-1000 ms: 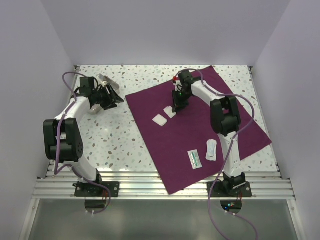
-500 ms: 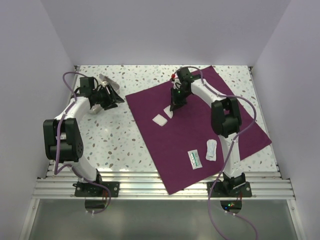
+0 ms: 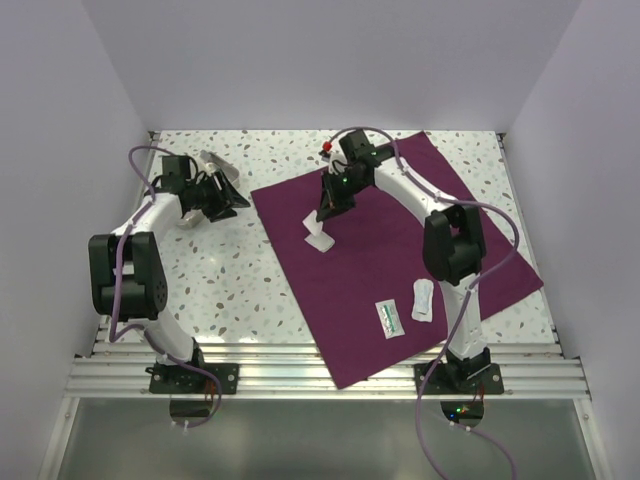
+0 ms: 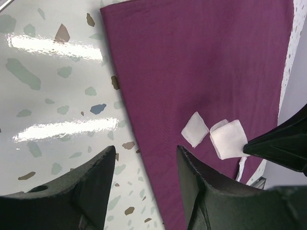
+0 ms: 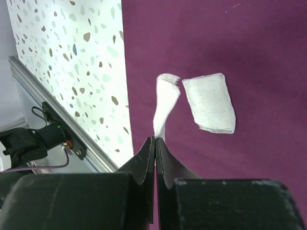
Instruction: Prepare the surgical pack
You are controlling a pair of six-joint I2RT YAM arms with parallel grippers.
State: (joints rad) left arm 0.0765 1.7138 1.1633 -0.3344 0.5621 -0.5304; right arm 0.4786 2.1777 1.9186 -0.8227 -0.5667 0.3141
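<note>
Centrally, the purple cloth (image 3: 370, 270) lies spread flat as one wide sheet on the speckled table (image 3: 230, 270), filling the middle and right of the overhead view, one corner reaching the near rail.

Upper left part of the cloth: the right gripper (image 5: 155, 141), jaws pressed together, pinches one white gauze square (image 5: 165, 100) by its edge, so the square hangs folded and narrow. A second gauze square (image 5: 211, 103) lies flat on the cloth just beside it.

Lower part of the cloth: a green-printed packet (image 3: 390, 320) and a white packet (image 3: 422, 300) rest side by side, apart from the gauze.

Upper left of the overhead view: the left gripper (image 4: 144, 177) hovers over bare table with jaws spread and nothing between them.

Risks, as judged: the grip is thin and at an edge, so the gauze may slip out. Hanging low, it may brush the flat square out of place. Being near the cloth's left border, a dropped piece could land on the table.

Containers: a metal dish is partly visible behind the left gripper; the cloth alone bears the items.
</note>
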